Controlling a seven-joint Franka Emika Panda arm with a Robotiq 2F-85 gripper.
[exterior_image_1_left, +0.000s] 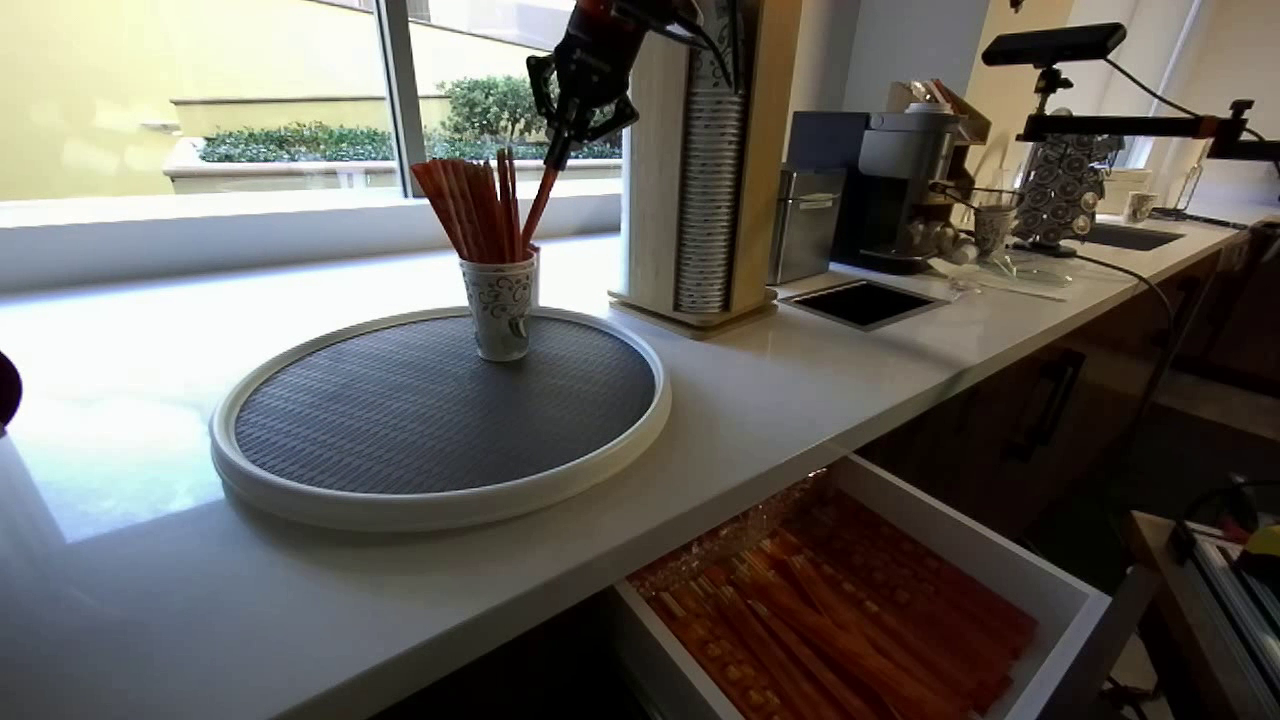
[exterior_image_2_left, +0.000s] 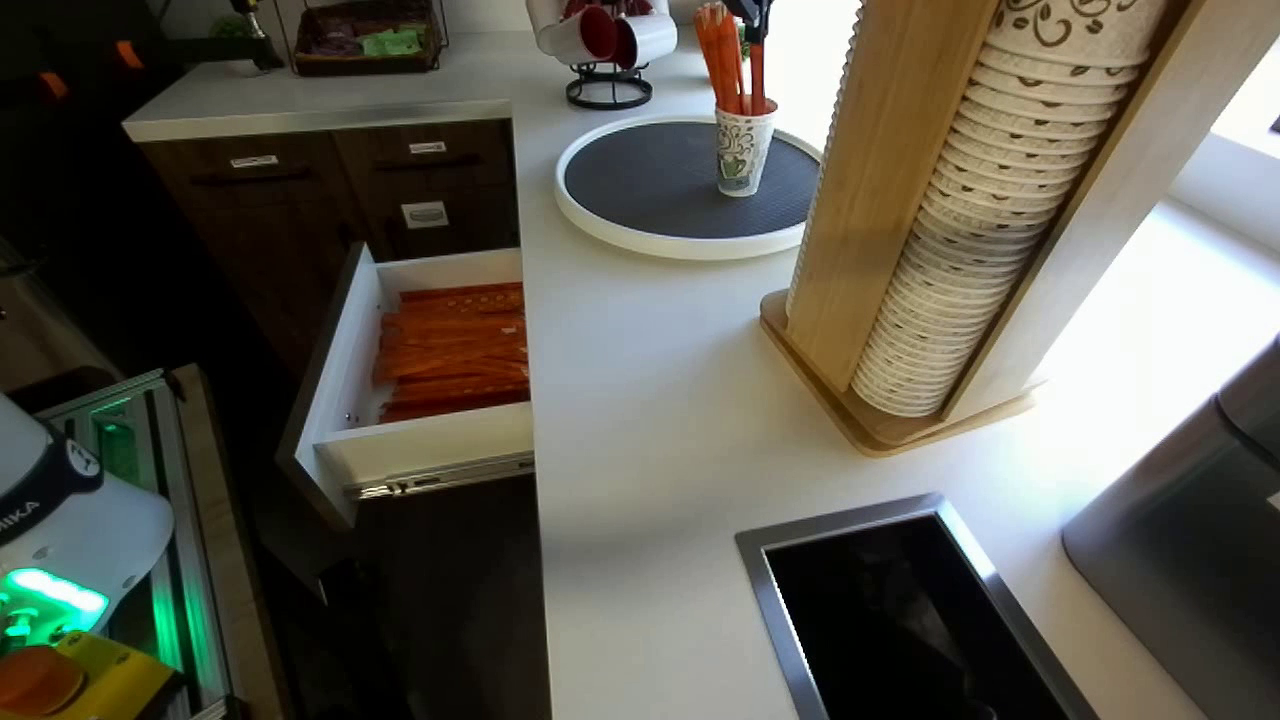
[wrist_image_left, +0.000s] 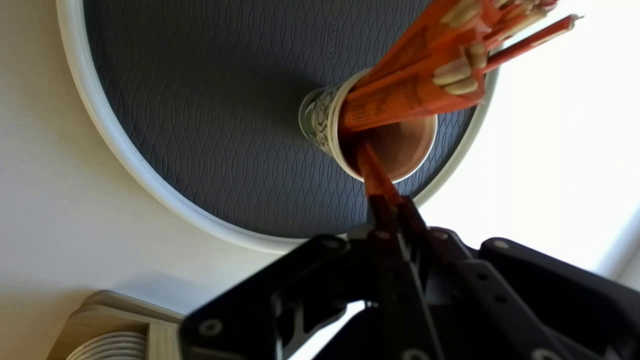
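Orange packet (wrist_image_left: 376, 172), pinched by near-closed gripper (wrist_image_left: 393, 200), end in cup (exterior_image_1_left: 501, 312)

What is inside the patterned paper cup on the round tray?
Orange-wrapped chopsticks lean inside the cup, and the orange packet in the tool reaches in too. The cup's wall hides their bottom ends.
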